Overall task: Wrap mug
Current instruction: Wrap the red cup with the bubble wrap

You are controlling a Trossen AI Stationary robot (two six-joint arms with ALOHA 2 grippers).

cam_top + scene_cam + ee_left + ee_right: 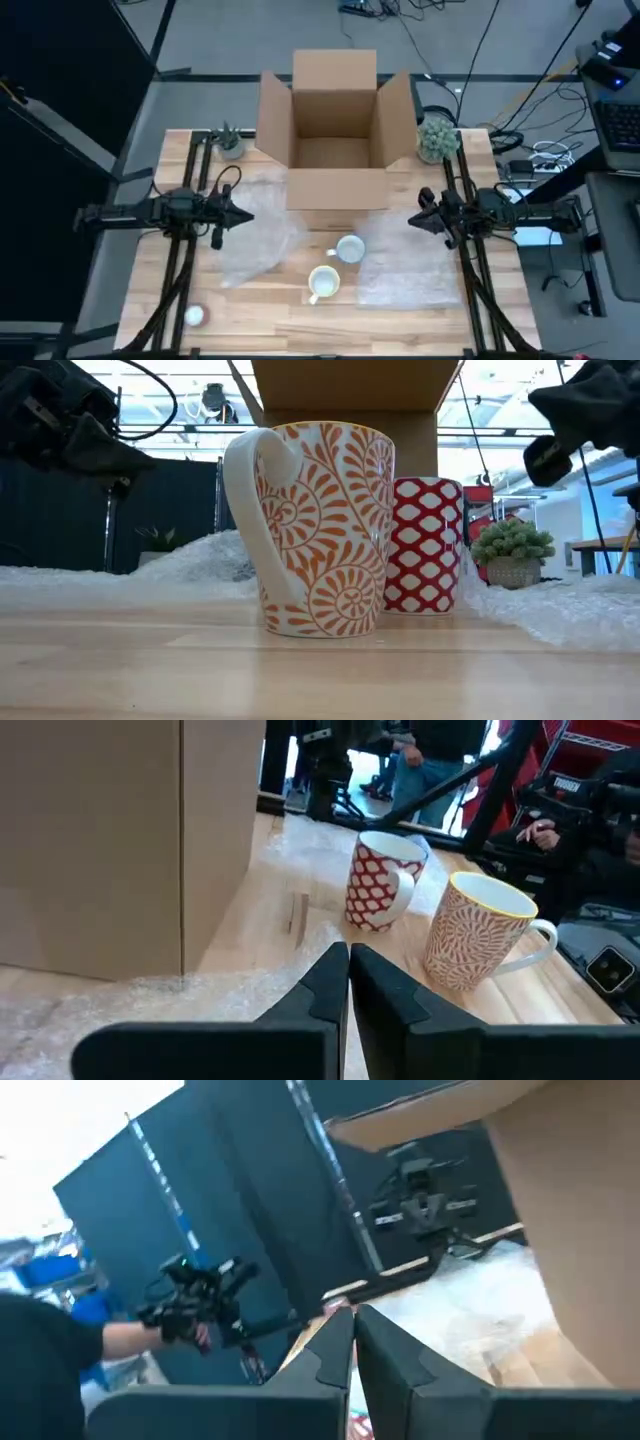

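Mugs, orange-patterned point(320, 530) half hiding red-patterned point(428, 545), stand untouched; left tool point(348, 982) and right tool point(354, 1342) clenched empty.

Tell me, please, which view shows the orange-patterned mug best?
The low view: the orange-patterned mug fills it, handle and pattern clear. The left wrist view shows it smaller, the high view only its rim from above, the right wrist view nothing.

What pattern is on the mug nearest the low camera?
Orange leaf-and-swirl print on white, on the front mug; the low view shows it best.
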